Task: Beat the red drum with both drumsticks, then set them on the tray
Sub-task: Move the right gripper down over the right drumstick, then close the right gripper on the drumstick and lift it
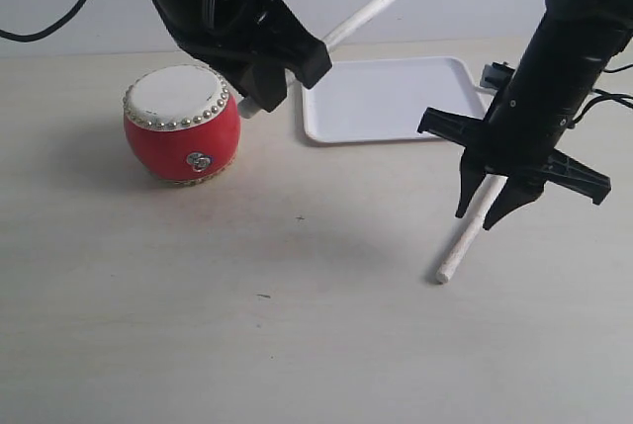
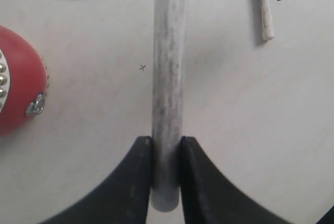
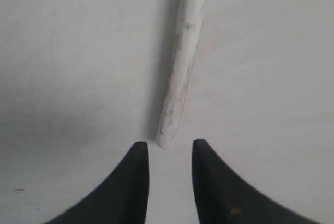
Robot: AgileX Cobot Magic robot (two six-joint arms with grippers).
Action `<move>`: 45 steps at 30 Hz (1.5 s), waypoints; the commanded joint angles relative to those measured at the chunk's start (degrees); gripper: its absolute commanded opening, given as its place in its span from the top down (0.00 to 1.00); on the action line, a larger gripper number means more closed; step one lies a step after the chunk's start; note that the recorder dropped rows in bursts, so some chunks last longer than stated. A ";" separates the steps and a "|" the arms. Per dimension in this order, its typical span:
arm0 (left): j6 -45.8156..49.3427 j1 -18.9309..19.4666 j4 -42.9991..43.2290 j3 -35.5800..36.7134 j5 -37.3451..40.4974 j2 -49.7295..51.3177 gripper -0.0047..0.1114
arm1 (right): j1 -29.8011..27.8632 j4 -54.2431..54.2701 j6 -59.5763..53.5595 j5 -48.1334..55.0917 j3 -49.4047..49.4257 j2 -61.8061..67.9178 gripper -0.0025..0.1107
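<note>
The red drum (image 1: pixel 182 137) with its cream skin stands on the table at the left. Just to its right, my left gripper (image 1: pixel 265 88) is shut on one drumstick (image 1: pixel 376 1) near its butt end; the stick slants up and back over the tray (image 1: pixel 386 98). In the left wrist view the fingers (image 2: pixel 141 172) clamp that stick (image 2: pixel 168 67), with the drum (image 2: pixel 18 85) off to one side. The other drumstick (image 1: pixel 465 241) lies on the table in front of the tray. My right gripper (image 1: pixel 482 214) hovers over it, open; its end (image 3: pixel 168 139) sits just ahead of the parted jaws (image 3: pixel 168 148).
The white tray holds nothing and sits at the back, right of the drum. Black cables trail at the back left (image 1: pixel 49 24) and beside the right arm (image 1: pixel 603 98). Bare tabletop (image 1: pixel 247 325) fills the front.
</note>
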 commanded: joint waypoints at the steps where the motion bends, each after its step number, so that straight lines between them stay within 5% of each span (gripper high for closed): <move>1: -0.06 -0.33 0.28 0.02 0.17 -0.62 0.96 | 0.70 -2.56 4.61 -3.34 0.26 -0.66 0.72; 17: -0.06 -0.33 0.28 0.02 0.17 -0.62 0.96 | 6.05 -6.04 13.38 -9.54 3.56 -0.41 0.72; 45: -0.06 -0.33 0.28 0.02 0.17 -0.62 0.96 | 6.05 -8.15 12.44 -10.81 5.23 7.23 0.72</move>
